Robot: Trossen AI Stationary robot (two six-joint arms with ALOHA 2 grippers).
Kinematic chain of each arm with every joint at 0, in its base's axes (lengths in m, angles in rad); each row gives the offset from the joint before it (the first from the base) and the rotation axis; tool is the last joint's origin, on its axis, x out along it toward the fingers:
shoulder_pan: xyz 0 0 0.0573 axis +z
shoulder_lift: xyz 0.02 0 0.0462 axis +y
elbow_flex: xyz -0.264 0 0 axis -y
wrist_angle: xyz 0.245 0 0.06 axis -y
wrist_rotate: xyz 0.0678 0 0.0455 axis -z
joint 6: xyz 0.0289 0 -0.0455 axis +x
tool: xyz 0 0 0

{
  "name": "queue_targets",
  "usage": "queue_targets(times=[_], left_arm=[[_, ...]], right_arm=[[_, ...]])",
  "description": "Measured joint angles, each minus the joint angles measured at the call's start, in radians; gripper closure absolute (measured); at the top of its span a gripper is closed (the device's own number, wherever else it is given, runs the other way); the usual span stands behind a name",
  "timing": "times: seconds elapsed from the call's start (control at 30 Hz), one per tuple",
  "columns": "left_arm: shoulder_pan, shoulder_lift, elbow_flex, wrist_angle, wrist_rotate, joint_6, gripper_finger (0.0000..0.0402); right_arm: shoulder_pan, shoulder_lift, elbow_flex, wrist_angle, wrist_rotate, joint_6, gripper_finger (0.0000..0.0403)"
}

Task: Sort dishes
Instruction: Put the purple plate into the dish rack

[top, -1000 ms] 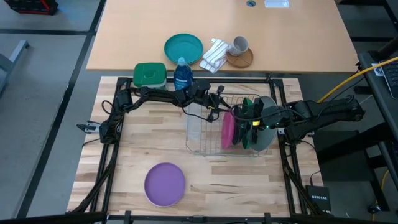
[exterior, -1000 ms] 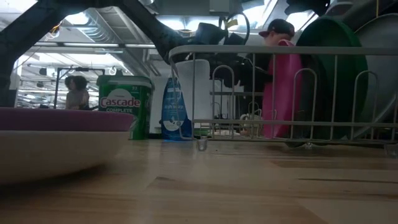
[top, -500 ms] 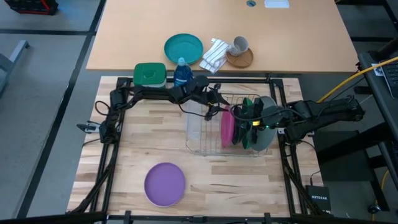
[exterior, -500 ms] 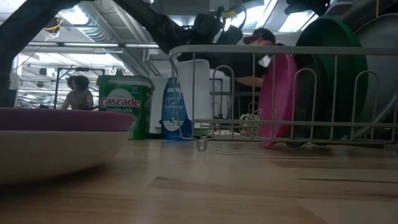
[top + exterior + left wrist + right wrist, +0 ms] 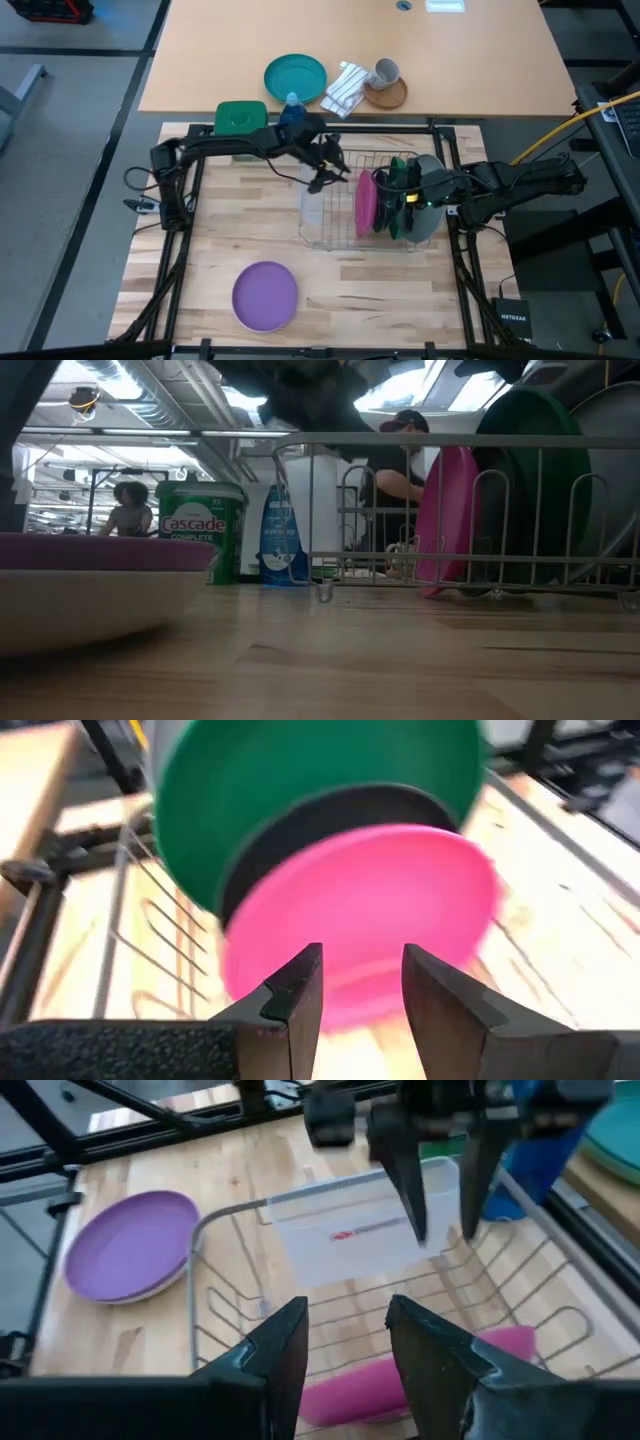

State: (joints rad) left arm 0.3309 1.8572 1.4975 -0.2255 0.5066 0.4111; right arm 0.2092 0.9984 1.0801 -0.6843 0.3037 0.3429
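High view is showing a purple plate (image 5: 265, 296) lying alone at the near edge of the wooden table (image 5: 210, 230), well apart from everything else. Farther in, a wire dish rack (image 5: 322, 236) is standing on the right half of the table, and the sorted plates are standing on edge at its right end: a magenta-pink plate (image 5: 366, 207), then a dark grey plate (image 5: 381, 207), a green plate (image 5: 399, 175) and a large light grey plate (image 5: 431, 199) at the far right. The right gripper (image 5: 386, 197) is reaching in from the right over this stack, its fingers parted and holding nothing. The left gripper (image 5: 338, 170) is hovering over the rack's far left part, just beside the pink plate but clear of it, its fingers (image 5: 298, 995) spread apart and empty. Beyond the rack, a green-lidded tub (image 5: 240, 118) and a blue bottle (image 5: 291, 110) are sitting at the table's far edge. On the tan desk behind, a teal plate (image 5: 295, 76), a striped cloth (image 5: 345, 87) and a mug (image 5: 386, 72) are resting together.
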Motion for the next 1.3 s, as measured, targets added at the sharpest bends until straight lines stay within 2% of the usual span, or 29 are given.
queue_targets(times=[0.2,0.43,0.57,0.7,0.83,1.0,1.17,1.3], left_arm=[[-0.048,-0.119,0.0,-0.331,0.006,0.035,0.0276],[-0.17,-0.15,-0.001,-0.754,0.005,-0.094,0.0276],[-0.266,-0.142,-0.038,-0.848,0.007,-0.116,0.0276],[-0.356,-0.14,-0.102,-0.792,0.005,-0.101,0.0276],[-0.431,-0.14,-0.166,-0.696,-0.002,-0.097,0.0276],[-0.498,-0.143,-0.23,-0.577,-0.128,-0.095,0.0276],[-0.532,-0.146,-0.283,-0.492,-0.26,-0.095,0.0276],[-0.547,-0.147,-0.318,-0.443,-0.276,-0.095,0.0276]], right_arm=[[0.0,0.021,0.0,0.054,-0.069,0.001,0.0255],[0.001,0.102,0.0,0.06,-0.213,0.001,0.0255],[0.001,0.171,0.0,0.059,-0.304,0.001,0.0255],[0.002,0.243,0.0,0.066,-0.388,0.001,0.0255],[0.037,0.302,0.0,0.116,-0.4,0.001,0.0255],[0.103,0.333,0.0,0.195,-0.399,0.001,0.0255],[0.171,0.338,-0.001,0.273,-0.338,0.0,0.0255],[0.22,0.338,-0.001,0.296,-0.277,0.02,0.0255]])
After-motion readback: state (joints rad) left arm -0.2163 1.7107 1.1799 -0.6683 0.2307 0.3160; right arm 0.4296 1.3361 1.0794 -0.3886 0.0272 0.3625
